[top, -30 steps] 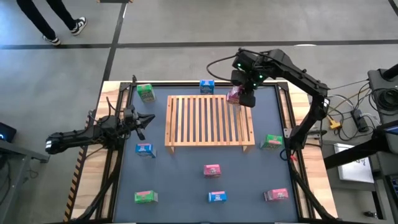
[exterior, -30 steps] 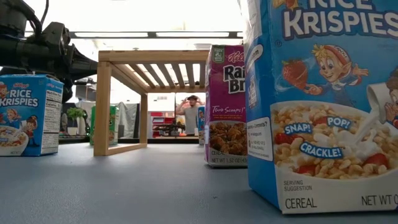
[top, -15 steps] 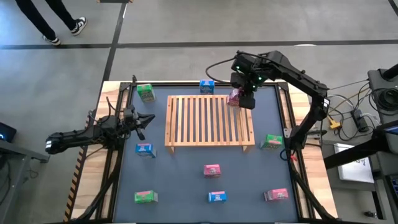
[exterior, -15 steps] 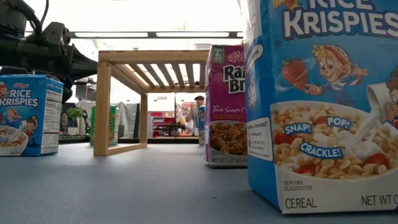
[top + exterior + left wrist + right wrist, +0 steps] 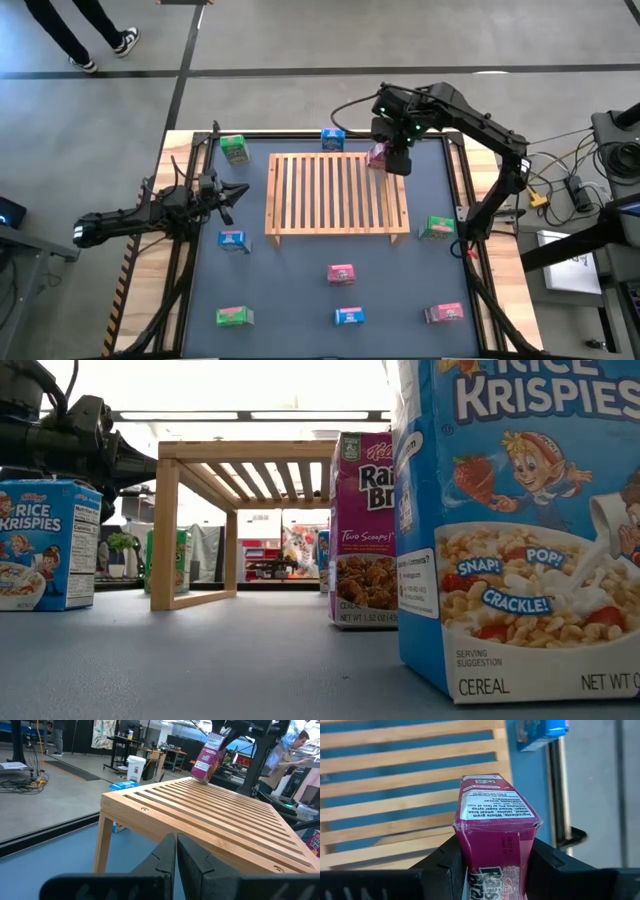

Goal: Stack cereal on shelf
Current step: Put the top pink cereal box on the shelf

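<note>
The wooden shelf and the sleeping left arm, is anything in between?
No. In the high view only bare blue table separates the shelf from the left gripper.

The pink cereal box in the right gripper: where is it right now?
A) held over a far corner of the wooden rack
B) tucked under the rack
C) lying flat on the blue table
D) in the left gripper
A: the right gripper clamps the pink cereal box above the wooden rack, at its far right corner.
</note>
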`<move>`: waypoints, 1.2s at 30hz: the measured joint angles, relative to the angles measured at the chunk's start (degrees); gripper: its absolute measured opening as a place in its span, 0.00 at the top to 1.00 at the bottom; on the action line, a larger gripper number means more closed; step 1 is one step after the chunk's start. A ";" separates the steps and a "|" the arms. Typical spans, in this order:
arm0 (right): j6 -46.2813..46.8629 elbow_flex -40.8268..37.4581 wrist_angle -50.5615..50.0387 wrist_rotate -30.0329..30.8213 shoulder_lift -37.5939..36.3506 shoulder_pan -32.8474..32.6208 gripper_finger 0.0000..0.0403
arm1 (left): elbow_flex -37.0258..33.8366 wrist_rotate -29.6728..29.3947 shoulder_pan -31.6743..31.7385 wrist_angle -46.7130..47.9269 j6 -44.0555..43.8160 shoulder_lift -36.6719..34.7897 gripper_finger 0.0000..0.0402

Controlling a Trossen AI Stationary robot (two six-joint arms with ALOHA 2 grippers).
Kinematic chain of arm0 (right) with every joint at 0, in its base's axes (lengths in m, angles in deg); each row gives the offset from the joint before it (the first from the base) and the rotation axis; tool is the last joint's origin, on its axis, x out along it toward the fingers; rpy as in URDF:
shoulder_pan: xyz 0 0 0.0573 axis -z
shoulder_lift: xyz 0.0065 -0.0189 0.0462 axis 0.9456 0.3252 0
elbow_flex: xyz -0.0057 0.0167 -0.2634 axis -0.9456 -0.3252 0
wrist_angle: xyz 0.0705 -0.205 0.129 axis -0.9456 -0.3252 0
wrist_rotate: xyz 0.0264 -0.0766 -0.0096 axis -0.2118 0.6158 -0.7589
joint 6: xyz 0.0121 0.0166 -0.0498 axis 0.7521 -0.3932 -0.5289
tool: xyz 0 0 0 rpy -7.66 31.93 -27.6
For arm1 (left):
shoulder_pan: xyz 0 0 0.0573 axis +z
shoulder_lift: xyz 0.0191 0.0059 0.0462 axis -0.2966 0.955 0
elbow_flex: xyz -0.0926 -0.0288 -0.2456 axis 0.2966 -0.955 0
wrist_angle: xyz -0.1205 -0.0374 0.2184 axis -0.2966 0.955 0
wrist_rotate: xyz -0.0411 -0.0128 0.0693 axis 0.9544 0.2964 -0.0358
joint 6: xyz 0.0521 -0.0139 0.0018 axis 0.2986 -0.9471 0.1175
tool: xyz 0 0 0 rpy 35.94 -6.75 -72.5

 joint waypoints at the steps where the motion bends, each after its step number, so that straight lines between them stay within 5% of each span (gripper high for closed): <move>1: -0.27 -0.05 0.02 0.83 0.00 0.00 0.66 | 0.00 -0.01 0.00 0.00 -0.01 0.00 1.00; 36: -2.06 -1.12 0.98 0.21 0.20 -0.25 0.54 | 0.00 0.00 0.01 0.00 0.00 0.00 1.00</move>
